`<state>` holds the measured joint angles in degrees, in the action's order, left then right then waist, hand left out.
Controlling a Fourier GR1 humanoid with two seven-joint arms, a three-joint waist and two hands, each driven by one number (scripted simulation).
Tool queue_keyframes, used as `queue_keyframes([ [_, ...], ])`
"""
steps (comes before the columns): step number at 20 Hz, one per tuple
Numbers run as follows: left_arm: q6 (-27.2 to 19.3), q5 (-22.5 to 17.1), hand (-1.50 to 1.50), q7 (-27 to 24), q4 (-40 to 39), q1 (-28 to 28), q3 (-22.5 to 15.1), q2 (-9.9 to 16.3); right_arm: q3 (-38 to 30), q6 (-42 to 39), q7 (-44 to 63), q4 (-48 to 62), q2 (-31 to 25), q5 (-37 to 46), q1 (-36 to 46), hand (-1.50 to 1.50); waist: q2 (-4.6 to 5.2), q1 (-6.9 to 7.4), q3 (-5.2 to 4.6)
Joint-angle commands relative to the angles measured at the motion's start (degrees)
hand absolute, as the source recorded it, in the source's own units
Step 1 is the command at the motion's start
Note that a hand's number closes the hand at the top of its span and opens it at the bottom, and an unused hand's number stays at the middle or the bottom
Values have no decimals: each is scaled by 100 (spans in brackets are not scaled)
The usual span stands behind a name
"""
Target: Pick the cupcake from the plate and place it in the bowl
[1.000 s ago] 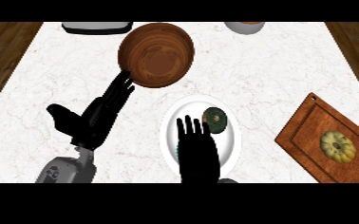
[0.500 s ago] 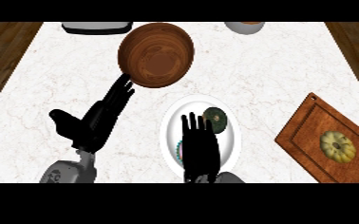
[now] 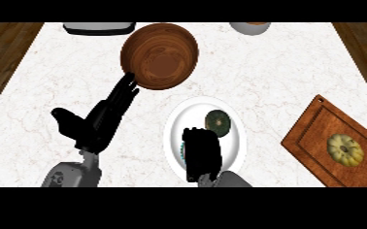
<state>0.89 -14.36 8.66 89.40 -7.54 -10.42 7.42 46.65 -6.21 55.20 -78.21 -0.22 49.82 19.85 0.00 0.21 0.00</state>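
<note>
The right hand (image 3: 201, 153) hangs over the lower half of the white plate (image 3: 237, 143) with fingers curled downward around the cupcake, while a dark green round item sits on the plate just at its 1 o'clock. The left hand (image 3: 100, 116) lies open, straight fingers pointing to 1 o'clock and ending at the wooden bowl's (image 3: 159, 56) lower-left rim. Bare marble counter (image 3: 272, 77) separates plate and bowl; a wooden board (image 3: 315, 140) carrying a yellow squash (image 3: 344, 149) lies at 3 o'clock.

No readable text or labels, seemingly.
</note>
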Motion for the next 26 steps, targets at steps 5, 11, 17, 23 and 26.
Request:
queue_keyframes([
  [5,41,359,0,-113,162,308,-155,-264,338,599,-221,599,20,-56,255,150,3,32,1],
  [11,257,256,0,-106,326,517,83,-190,364,515,-219,725,21,163,563,150,-1,39,0],
  [17,181,294,0,136,18,-25,60,-374,1222,630,914,823,21,-303,1568,150,28,187,0],
  [23,272,359,0,156,-87,-167,-206,-520,1646,658,1412,801,20,-1099,2446,150,60,581,-5],
  [26,351,352,0,73,-207,-190,-145,-455,1505,862,1536,706,19,-1269,2984,150,59,619,-9],
])
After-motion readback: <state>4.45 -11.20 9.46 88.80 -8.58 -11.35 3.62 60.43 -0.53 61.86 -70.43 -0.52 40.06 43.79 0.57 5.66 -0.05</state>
